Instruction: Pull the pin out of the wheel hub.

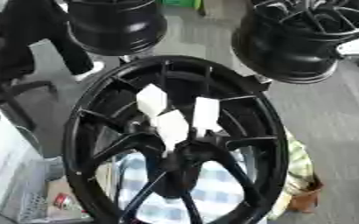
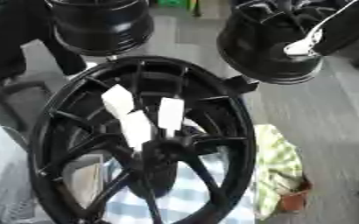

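Black and glossy, the wheel hub (image 1: 175, 140) fills the middle of both views, standing nearly upright with its spoked face turned toward the camera and its rim running from the upper centre down past the bottom edge. Three white, blocky pieces (image 1: 171, 114) sit close together over the spokes just above the hub's centre — one upper left, one upper right, one lower between them — and they are the heads of pins standing in the wheel's hub. Three pins can be made out among the spokes; the centre of the hub is dark and blurred. Behind the wheel two more black rims are up above the grey floor (image 1: 336, 113): one rim (image 1: 117, 24) at the upper left, seen from its barrel side, and a second rim (image 2: 278, 43) at the upper right with its spokes facing up. At the upper right corner of the right eye view a dark arm reaches in, ending in a pale, silvery hand (image 2: 304, 44) over that second rim — whether its fingers are wide or closed cannot be told. A blue-and-white checked cloth (image 2: 186, 192) lies under the wheel hub, seen through the lower spokes, and a yellow-green cloth (image 2: 278, 168) lies just beside the rim on the right.
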You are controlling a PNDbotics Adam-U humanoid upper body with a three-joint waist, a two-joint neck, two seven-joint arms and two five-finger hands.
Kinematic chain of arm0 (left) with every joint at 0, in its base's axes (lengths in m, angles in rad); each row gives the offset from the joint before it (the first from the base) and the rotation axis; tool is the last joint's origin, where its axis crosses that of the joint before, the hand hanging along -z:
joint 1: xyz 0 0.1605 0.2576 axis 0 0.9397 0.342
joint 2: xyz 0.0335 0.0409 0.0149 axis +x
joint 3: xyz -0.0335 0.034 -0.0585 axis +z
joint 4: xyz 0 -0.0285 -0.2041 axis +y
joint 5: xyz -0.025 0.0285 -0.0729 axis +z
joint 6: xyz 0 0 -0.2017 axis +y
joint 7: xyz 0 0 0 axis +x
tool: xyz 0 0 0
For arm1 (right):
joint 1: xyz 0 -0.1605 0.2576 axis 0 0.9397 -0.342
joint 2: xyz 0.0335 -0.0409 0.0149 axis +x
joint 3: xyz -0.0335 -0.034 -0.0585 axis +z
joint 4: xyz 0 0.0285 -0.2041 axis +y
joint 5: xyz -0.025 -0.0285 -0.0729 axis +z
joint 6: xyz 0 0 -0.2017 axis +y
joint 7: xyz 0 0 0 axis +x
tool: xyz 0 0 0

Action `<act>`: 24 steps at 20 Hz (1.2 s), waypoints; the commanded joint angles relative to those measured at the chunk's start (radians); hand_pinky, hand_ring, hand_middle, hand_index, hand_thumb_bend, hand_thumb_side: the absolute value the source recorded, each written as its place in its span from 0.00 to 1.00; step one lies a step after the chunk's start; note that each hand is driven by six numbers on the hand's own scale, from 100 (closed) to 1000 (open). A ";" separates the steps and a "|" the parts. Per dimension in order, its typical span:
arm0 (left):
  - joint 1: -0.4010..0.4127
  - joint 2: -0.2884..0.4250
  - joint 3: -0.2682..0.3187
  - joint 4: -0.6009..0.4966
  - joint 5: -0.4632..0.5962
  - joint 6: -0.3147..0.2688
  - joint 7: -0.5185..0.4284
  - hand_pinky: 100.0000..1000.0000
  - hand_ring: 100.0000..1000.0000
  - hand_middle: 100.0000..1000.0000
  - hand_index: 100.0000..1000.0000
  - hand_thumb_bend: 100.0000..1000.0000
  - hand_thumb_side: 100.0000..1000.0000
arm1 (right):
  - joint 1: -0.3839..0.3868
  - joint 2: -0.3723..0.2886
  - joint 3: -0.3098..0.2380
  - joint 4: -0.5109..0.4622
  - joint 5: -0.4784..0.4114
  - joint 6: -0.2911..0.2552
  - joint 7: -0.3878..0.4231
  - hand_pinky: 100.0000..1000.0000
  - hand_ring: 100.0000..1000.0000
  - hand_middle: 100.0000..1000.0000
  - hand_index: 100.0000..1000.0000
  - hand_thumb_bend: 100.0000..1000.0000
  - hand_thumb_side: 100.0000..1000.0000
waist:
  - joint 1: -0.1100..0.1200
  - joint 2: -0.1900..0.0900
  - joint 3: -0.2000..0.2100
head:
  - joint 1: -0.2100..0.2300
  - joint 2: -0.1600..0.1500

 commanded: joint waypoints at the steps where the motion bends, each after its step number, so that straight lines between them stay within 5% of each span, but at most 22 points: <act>1: -0.009 0.023 0.002 -0.016 0.002 -0.001 -0.007 0.76 0.77 0.68 0.84 0.03 0.64 | -0.042 -0.039 0.029 -0.011 -0.002 0.026 0.036 0.79 0.70 0.63 0.74 0.52 0.16 | 0.000 -0.015 0.001 | -0.004 -0.012; 13: -0.003 0.037 0.000 -0.016 0.003 0.000 -0.011 0.76 0.77 0.68 0.84 0.03 0.64 | -0.186 -0.019 0.173 0.006 -0.034 0.146 0.159 0.79 0.70 0.64 0.75 0.54 0.19 | -0.012 -0.028 -0.003 | -0.006 -0.012; 24: 0.006 0.044 0.001 -0.016 0.005 0.002 -0.010 0.76 0.77 0.68 0.84 0.03 0.63 | -0.378 0.125 0.334 0.135 -0.099 0.265 0.213 0.77 0.70 0.63 0.75 0.54 0.21 | -0.015 -0.045 -0.016 | -0.005 0.003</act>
